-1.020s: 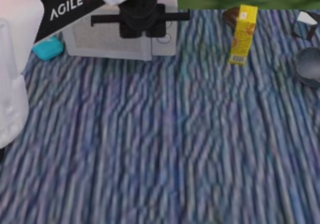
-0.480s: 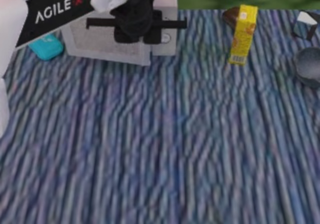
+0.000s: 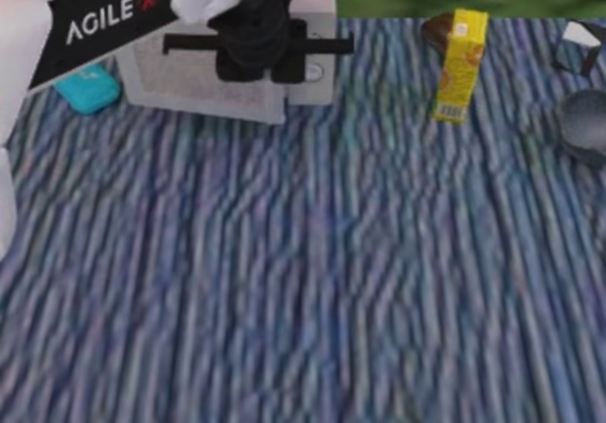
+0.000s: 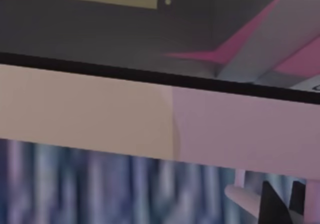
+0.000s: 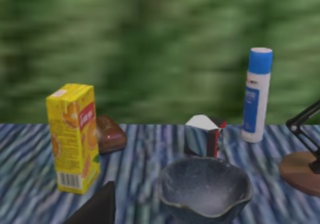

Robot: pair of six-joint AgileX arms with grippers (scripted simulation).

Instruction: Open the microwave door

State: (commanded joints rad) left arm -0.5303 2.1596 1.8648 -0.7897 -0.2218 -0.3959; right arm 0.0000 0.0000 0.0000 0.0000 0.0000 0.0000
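Top view: set above the bench [image 3: 331, 281], looking down at a forward slant, taking in the microwave [image 3: 227, 82] at the far left and a yellow juice carton [image 3: 459, 63] and a dark bowl [image 3: 582, 125] at the far right. Left wrist view: pressed very close against pale and pink panels, with a strip of striped bench [image 4: 100, 189] below; too near to tell which surfaces. Right wrist view: low, near bench level, facing the green backdrop. Shared with the top view: juice carton [image 5: 72, 136], bowl [image 5: 205, 189] and striped cloth.
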